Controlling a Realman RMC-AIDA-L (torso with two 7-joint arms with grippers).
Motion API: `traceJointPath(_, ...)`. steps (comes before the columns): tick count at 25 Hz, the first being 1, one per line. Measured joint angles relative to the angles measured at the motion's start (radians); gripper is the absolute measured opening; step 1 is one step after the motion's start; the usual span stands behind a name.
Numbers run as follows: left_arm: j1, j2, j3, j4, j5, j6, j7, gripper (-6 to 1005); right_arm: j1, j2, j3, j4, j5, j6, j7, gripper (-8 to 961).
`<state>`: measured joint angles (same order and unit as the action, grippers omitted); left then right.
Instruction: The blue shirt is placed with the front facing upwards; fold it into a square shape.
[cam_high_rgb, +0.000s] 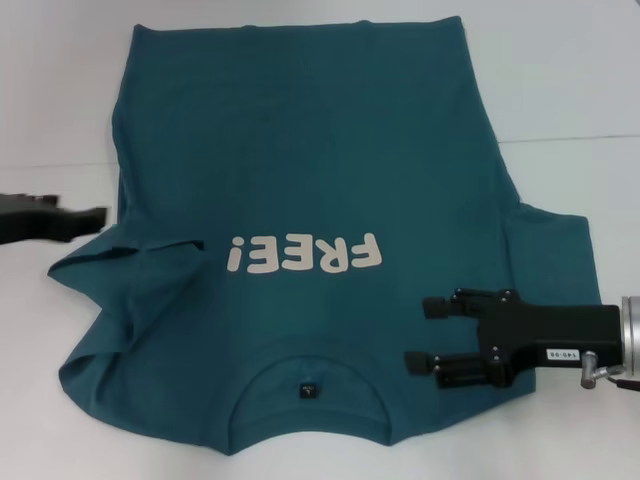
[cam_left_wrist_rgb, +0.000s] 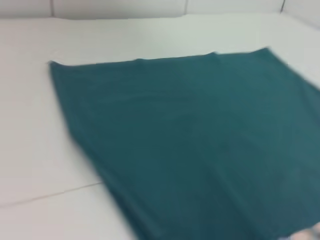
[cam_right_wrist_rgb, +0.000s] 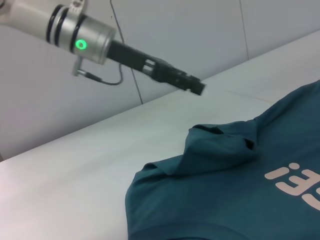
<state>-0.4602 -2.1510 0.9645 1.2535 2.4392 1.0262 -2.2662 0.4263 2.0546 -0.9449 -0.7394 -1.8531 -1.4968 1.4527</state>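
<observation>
blue shirt lying face up

the blue shirt is dark teal, spread flat with off-white "free!" lettering showing. its collar, with a small black label inside, lies nearest the robot. the left sleeve is folded inward and rumpled; the right sleeve lies flat.

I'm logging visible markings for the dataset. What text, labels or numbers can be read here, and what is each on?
"FREE!": off-white letters on the front of the blue shirt, upside down in the head view.
Black collar label: too small to read.
White sticker on the right tool: digits too blurred to read.
</observation>
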Motion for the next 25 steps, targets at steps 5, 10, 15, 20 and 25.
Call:
traceJointPath(5, 0.021, -0.013, 0.001, 0.005, 0.092, -0.037, 0.176, 671, 0.008, 0.001, 0.0, 0.0, 0.0, 0.005, 0.0, 919)
traceJointPath(10, 0.023, -0.014, 0.06, -0.007, 0.165, -0.088, 0.2, 672, 0.008, 0.001, 0.0, 0.0, 0.0, 0.007, 0.0, 919)
traceJointPath(15, 0.019, -0.017, 0.146, -0.035, 0.231, -0.157, 0.19, 668, 0.005, 0.001, 0.0, 0.0, 0.0, 0.007, 0.0, 920)
traceJointPath(20, -0.005, -0.017, 0.185, -0.082, 0.278, -0.198, 0.178, 663, 0.001, 0.001, 0.0, 0.0, 0.0, 0.007, 0.0, 920)
traceJointPath(25, -0.034, -0.017, 0.192, -0.131, 0.326, -0.212, 0.176, 659, 0.001, 0.001, 0.0, 0.001, 0.0, 0.007, 0.0, 920)
